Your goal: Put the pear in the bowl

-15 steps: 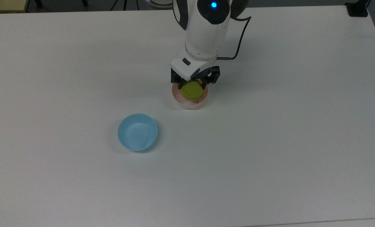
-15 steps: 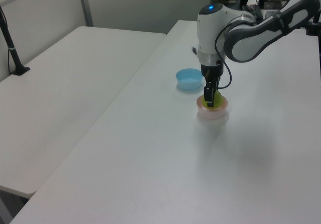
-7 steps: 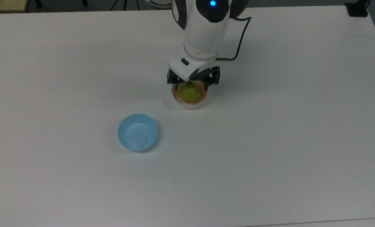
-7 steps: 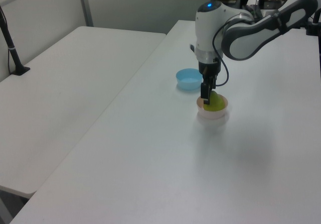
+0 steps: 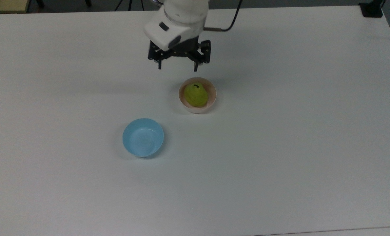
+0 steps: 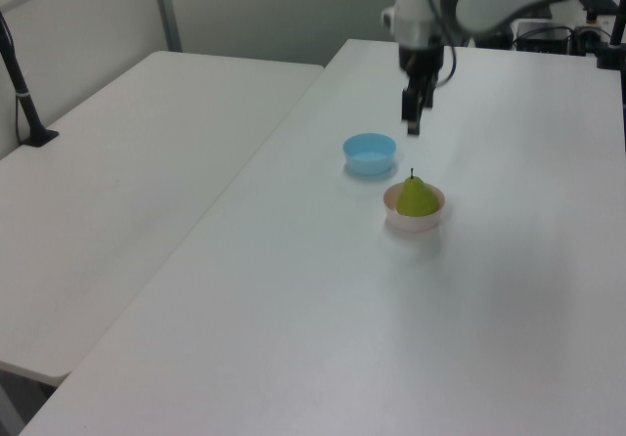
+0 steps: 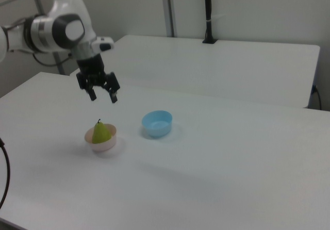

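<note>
Gripper [image 5: 177, 68]: empty, its two black fingers spread wide apart and pointing down; it hangs in the air above the table, clear of everything. It also shows in the left view [image 6: 412, 121] and the right view [image 7: 103, 96].
Fingers: one fingertip [image 5: 159, 66] lies toward the top view's left, the other toward the top view's right, with a bare gap between them.
Pear [image 5: 196, 94]: below the gripper and well apart from it, sitting inside the pink bowl, upright with its short dark stem at the top. In the top view it lies lower in the picture than the gripper and slightly toward the top view's right. In the left view [image 6: 417, 197] and right view [image 7: 101, 132] it stands straight beneath the fingertips' level, with open air between.
Pink bowl [image 5: 212, 97]: on the table under the pear, touching nothing else; the gripper is above it and off to one side, not over its middle in the top view. See also [image 6: 430, 222] and [image 7: 106, 146].
Light blue bowl [image 5: 143, 137]: empty, farther from the gripper than the pink bowl, toward the top view's lower left; near the pink bowl but apart from it. Also at [image 6: 370, 152] and [image 7: 157, 123].
Arm [image 5: 178, 19]: white, rising from the gripper to the top view's upper edge.
Table [image 5: 296, 147]: white, carrying both bowls.
</note>
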You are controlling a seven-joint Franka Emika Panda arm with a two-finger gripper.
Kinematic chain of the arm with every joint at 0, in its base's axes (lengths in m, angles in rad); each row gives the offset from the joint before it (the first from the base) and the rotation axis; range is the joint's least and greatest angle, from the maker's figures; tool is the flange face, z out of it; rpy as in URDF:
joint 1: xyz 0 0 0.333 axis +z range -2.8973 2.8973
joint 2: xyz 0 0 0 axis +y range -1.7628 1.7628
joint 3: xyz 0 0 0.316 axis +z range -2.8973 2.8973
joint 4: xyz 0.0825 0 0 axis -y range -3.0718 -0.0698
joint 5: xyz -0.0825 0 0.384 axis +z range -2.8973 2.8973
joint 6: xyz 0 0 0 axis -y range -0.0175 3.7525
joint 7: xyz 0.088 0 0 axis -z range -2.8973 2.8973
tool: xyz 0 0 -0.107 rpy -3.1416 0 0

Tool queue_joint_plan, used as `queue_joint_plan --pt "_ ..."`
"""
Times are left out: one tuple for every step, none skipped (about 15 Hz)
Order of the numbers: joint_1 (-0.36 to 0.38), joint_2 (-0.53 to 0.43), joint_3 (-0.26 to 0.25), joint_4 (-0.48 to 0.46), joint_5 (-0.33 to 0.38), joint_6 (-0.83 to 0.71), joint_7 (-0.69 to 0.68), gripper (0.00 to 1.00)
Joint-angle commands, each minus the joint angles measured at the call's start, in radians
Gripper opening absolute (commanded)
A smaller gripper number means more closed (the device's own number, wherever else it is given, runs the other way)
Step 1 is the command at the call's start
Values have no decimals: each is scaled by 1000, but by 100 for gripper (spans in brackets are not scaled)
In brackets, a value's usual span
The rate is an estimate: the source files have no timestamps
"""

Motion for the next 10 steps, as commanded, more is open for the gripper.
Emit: queue_joint_plan --pt "-54 -103 -1 12 2 -105 -78 100" --pt "-63 -123 -1 12 1 -129 -78 100" --pt "-74 -143 -2 12 2 -154 -80 100" --pt "-85 -159 -2 12 2 -171 -80 100" --pt "-92 -174 -2 12 2 -191 -80 100" --pt "-94 -183 -2 12 2 -206 -80 100" --pt "-94 -186 -2 10 2 -209 -78 100" --pt "-94 -188 -2 12 2 -211 -72 100" --pt "-94 -190 -2 10 2 -214 -71 100" --pt "-96 -193 -2 10 2 -214 -70 100"
